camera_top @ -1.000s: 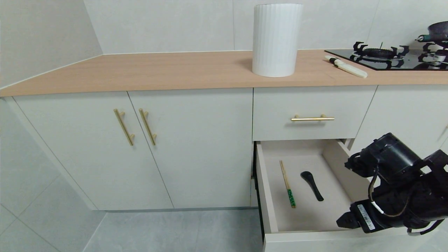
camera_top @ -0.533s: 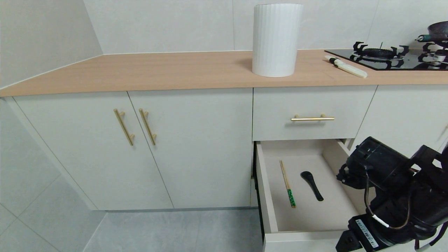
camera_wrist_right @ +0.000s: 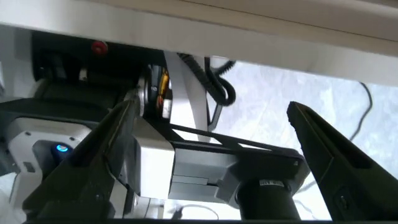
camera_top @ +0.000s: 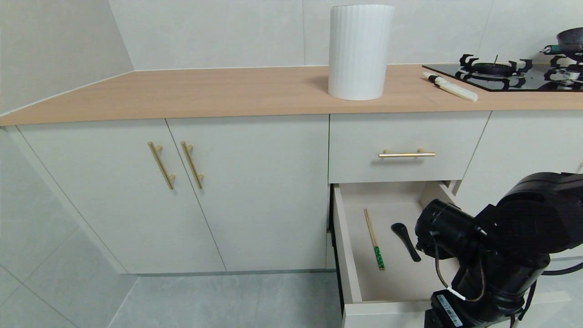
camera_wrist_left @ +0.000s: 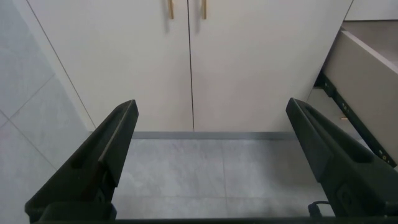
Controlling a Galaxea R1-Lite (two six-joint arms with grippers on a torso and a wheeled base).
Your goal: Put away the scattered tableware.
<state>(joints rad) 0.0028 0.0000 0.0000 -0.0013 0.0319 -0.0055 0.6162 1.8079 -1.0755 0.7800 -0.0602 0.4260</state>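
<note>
The right arm [camera_top: 501, 246] has swung lower and leftward over the open drawer [camera_top: 347, 255]; inside, chopsticks [camera_top: 374, 245] and a black spoon [camera_top: 404, 239] lie side by side, not touching. Left gripper [camera_wrist_left: 210, 106] and right gripper [camera_wrist_right: 208, 109] both have jaws spread wide, empty; a knife [camera_top: 451, 86] rests on the countertop [camera_top: 205, 91].

Right arm [camera_top: 510, 241]: swinging down toward 7 o'clock, sinking past the drawer [camera_top: 348, 255] front.
Its wrist: over the drawer's front edge.

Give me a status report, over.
Left gripper open, empty; right gripper open. Chopsticks and black spoon lie in open drawer; knife on counter. Right arm over drawer's front corner.
</note>
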